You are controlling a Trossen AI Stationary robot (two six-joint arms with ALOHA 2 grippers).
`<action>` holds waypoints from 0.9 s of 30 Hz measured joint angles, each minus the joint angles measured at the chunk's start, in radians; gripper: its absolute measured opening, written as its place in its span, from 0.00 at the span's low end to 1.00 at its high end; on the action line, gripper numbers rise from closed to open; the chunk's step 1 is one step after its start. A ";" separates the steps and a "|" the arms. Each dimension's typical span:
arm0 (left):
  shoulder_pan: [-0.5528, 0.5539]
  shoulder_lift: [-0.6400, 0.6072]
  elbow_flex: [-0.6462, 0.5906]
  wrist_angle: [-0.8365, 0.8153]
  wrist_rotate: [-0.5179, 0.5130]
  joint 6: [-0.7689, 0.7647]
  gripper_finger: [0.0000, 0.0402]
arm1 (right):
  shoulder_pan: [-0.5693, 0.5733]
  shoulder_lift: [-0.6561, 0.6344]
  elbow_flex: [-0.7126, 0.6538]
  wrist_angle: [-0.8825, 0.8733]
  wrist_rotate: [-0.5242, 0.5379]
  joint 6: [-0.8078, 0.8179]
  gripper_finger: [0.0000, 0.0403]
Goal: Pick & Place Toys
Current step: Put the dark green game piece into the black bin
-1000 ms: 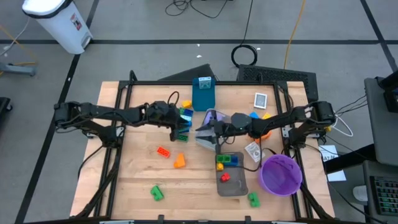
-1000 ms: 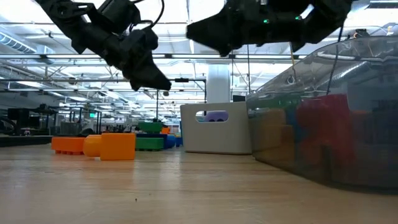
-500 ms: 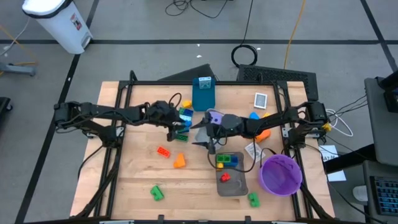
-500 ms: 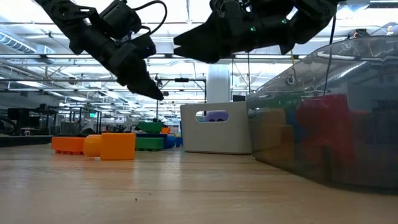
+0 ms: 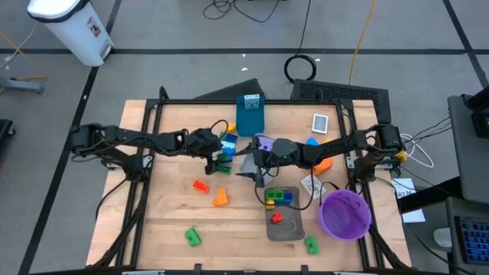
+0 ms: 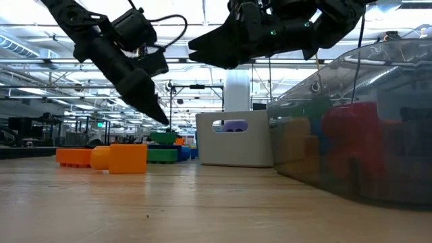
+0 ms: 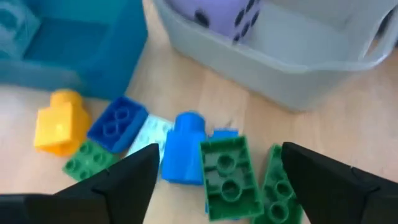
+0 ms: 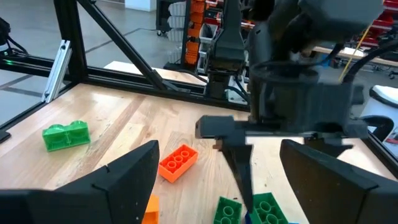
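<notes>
**Both sets of fingers apart over the brick cluster, nothing held**

My left gripper (image 5: 221,159) hangs over the small heap of bricks at mid-desk, fingers (image 7: 118,180) spread, nothing between them. Under it, in my left wrist view: a green brick (image 7: 225,177), studs down, touching a blue brick (image 7: 184,148); a second green brick (image 7: 273,186) partly cut off by my finger; a flat blue brick (image 7: 115,124); a yellow brick (image 7: 57,127); another green brick (image 7: 87,160) half hidden at the edge. From above, this heap is covered only at its edge by my own arm.

My right gripper (image 5: 250,164) is just beside, tips pointing toward the left one, fingers (image 8: 124,177) wide apart and empty. The grey tray (image 7: 292,68) next to the heap holds the purple die (image 7: 227,15); only its lower part shows in the left wrist view, and from above my right arm covers most of it.

The second grey tray (image 5: 286,225) near the front holds green, yellow, blue and red bricks; through its wall in the low view they are only coloured blurs.

Loose on the desk (image 5: 168,214): a red-orange brick (image 5: 201,186), an orange brick (image 5: 220,198), a green brick (image 5: 192,237) near the front edge, another green one (image 5: 312,244) beside the purple bowl (image 5: 345,214). An orange piece (image 5: 324,163) behind my right arm is too hidden to identify.
</notes>
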 joint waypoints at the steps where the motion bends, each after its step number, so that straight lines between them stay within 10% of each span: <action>1: -0.001 0.009 0.000 0.005 0.000 -0.002 0.88 | 0.000 0.000 0.000 0.000 0.000 0.000 0.81; 27: -0.002 0.094 0.000 0.026 -0.042 -0.022 0.80 | -0.002 0.000 0.000 0.000 -0.001 0.001 0.79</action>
